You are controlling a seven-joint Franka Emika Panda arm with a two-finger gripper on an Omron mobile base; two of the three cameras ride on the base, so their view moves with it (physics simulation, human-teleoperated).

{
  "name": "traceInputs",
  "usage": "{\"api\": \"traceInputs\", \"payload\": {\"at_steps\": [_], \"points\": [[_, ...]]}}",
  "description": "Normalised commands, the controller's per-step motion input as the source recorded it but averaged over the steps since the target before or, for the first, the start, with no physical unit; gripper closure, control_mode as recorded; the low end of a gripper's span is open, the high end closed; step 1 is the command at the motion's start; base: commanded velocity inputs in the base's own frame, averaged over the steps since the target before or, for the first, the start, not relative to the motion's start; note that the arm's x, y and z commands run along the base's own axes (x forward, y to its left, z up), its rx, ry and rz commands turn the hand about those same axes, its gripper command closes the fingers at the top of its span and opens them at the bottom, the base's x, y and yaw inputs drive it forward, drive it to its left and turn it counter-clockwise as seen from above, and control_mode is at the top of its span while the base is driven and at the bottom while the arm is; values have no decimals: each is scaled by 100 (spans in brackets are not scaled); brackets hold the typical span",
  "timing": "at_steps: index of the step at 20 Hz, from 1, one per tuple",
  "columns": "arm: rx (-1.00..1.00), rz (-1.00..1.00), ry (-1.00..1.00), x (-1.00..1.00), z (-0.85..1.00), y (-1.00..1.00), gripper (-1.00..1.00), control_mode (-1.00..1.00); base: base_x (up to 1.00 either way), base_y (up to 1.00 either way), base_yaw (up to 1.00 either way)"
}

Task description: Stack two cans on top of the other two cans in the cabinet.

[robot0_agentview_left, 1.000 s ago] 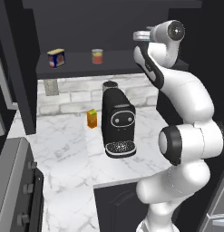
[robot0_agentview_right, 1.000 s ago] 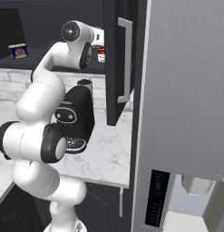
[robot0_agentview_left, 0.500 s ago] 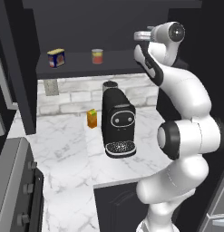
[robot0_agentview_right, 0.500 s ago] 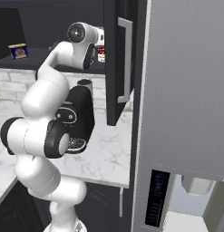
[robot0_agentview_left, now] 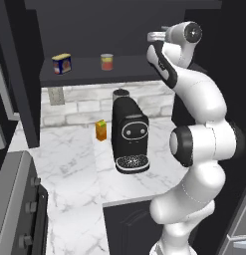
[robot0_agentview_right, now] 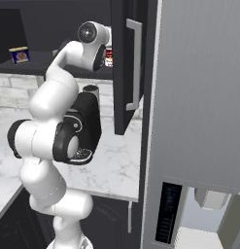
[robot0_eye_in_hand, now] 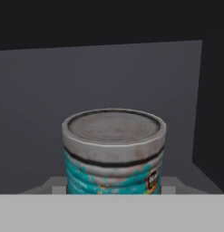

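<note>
The slim teal can (robot0_eye_in_hand: 114,152) with a silver top stands upright and fills the middle of the hand view. My gripper (robot0_eye_in_hand: 114,188) is shut on it, with grey finger parts flanking its base on both sides; the tips are hidden. The hand (robot0_agentview_left: 155,37) is raised at the right end of the dark cabinet (robot0_agentview_left: 94,74), above shelf level. The red-and-white can (robot0_agentview_right: 109,56) with a dark band stands just behind the hand. The small red-orange can (robot0_agentview_left: 107,62) is mid-shelf. At the left end of the shelf sits the squat blue tin (robot0_agentview_left: 61,63), also seen from the other side (robot0_agentview_right: 19,54).
A black coffee machine (robot0_agentview_left: 129,134) stands on the marble counter (robot0_agentview_left: 69,164) under the shelf, with an orange carton (robot0_agentview_left: 100,130) to its left. The open dark cabinet door (robot0_agentview_right: 128,63) hangs right of the hand. A stove edge (robot0_agentview_left: 15,209) lies at lower left.
The arm's upper joints have shifted only slightly. The hand stays at the right end of the shelf, and the cans on the shelf have not moved.
</note>
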Motion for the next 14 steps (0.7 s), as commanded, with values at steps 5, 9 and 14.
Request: {"api": "traceInputs", "payload": {"at_steps": [5,9,14], "points": [[0,0,1,9,2,0,100,-100,0,0,0],[-1,0,1,0,0,0,100,-100,0,0,0],[-3,0,0,0,-2,0,100,-100,0,0,0]]}}
